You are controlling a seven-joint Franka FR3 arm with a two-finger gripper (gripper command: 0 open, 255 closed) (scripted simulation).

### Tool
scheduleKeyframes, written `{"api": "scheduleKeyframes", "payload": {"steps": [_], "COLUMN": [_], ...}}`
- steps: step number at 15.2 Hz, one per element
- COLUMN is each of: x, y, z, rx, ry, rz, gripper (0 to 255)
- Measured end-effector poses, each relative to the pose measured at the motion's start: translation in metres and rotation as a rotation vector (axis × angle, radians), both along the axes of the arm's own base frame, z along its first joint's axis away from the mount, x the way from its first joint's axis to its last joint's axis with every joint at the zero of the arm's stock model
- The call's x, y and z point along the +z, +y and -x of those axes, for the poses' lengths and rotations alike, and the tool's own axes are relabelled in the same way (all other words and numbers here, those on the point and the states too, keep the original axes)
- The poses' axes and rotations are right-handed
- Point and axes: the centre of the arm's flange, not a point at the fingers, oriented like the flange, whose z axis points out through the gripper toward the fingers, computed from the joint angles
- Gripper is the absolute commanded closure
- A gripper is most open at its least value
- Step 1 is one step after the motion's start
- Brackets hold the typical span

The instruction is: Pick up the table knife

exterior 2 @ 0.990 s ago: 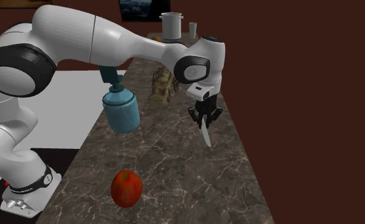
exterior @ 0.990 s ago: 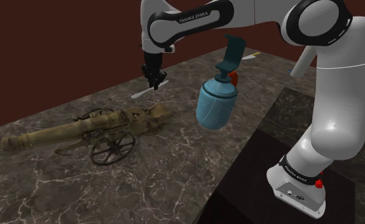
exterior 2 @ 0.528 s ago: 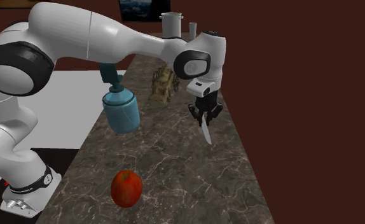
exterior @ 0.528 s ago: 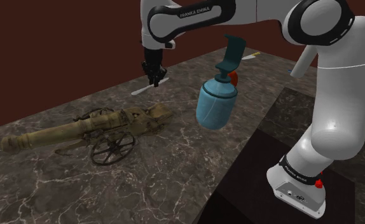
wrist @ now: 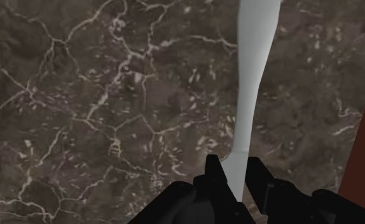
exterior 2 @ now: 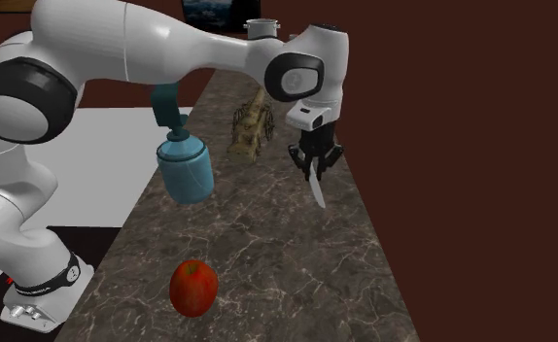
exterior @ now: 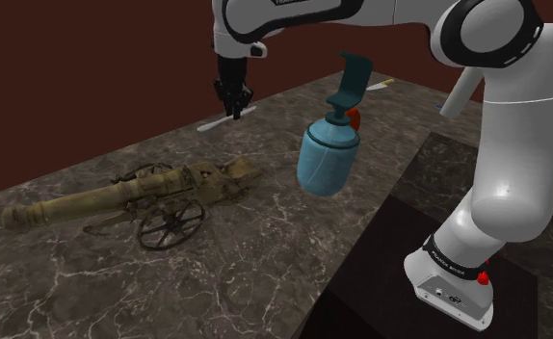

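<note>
The table knife [exterior: 210,123] is plain white and slim. My black gripper [exterior: 233,104] is shut on the middle of it, near the dark red wall. In the second exterior view the gripper [exterior 2: 316,163] hangs above the marble counter [exterior 2: 267,253] and the knife [exterior 2: 317,192] slants down from the fingers, clear of the surface. In the wrist view the knife [wrist: 251,83] runs straight out from between the two fingers of the gripper [wrist: 235,172], over the stone.
A blue spray bottle [exterior: 328,149] stands mid-counter, with a red apple [exterior 2: 193,288] nearer the stand [exterior: 455,279]. A brass toy cannon [exterior: 130,197] lies at the shoulder view's left. A pot [exterior 2: 261,34] stands at the counter's far end.
The gripper has risen steadily with the knife clasped in it; the knife is now higher above the counter. Nothing else has moved.
</note>
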Motion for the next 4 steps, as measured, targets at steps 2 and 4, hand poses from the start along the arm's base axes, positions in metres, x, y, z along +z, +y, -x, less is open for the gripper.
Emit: {"api": "scheduleKeyframes", "payload": {"steps": [2, 4], "x": [0.010, 0.019], "y": [0.001, 0.002], "z": [0.001, 0.001], "rx": [0.000, 0.000], "ry": [0.000, 0.000], "rz": [0.000, 0.000], "gripper": [255, 255]}}
